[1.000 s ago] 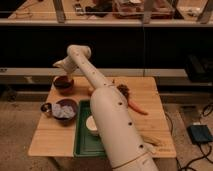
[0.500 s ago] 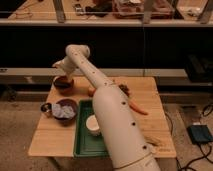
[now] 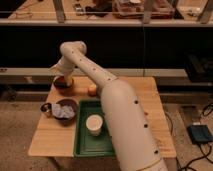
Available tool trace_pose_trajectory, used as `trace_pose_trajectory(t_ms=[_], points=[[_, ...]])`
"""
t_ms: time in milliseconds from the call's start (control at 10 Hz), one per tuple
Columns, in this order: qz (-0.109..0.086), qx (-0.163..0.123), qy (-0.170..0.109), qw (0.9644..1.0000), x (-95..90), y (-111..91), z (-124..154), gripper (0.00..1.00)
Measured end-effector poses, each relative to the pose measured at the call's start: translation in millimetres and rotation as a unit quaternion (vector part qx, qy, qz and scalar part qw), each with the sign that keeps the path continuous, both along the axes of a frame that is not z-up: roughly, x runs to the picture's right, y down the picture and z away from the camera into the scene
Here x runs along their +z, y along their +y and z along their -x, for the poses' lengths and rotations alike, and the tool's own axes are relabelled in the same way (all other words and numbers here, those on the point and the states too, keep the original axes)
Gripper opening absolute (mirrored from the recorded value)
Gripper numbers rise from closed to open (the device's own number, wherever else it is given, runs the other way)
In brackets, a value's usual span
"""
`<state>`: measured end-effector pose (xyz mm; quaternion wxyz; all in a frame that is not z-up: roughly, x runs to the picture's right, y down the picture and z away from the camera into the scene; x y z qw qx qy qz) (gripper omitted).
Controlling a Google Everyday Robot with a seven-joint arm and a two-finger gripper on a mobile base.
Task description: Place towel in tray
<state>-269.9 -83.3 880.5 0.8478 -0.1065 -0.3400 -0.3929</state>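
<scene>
The towel (image 3: 62, 111) is a crumpled pale cloth lying in a dark bowl (image 3: 73, 105) at the table's left, just left of the green tray (image 3: 85, 146). A white cup (image 3: 94, 125) stands in the tray. My gripper (image 3: 62, 80) hangs at the back left of the table, over a brown bowl (image 3: 64, 86), well behind the towel. My white arm (image 3: 115, 105) reaches across the table from the front right and covers the tray's right side.
A small metal cup (image 3: 46, 108) stands left of the dark bowl. An orange fruit (image 3: 92, 90) lies behind the tray. The wooden table (image 3: 50, 142) has a dark shelf unit behind it. A blue box (image 3: 200, 134) lies on the floor at right.
</scene>
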Motion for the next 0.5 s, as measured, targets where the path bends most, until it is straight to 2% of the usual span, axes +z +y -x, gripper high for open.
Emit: trace_pose_trajectory(t_ms=[200, 400, 500], points=[[0.035, -0.03, 0.005, 0.9989, -24.9, 22.9, 1.1, 0.8], [0.068, -0.05, -0.001, 0.9964, -41.9, 39.3, -0.9, 0.8], [0.078, -0.062, -0.005, 0.995, -50.1, 47.5, -3.8, 0.8]])
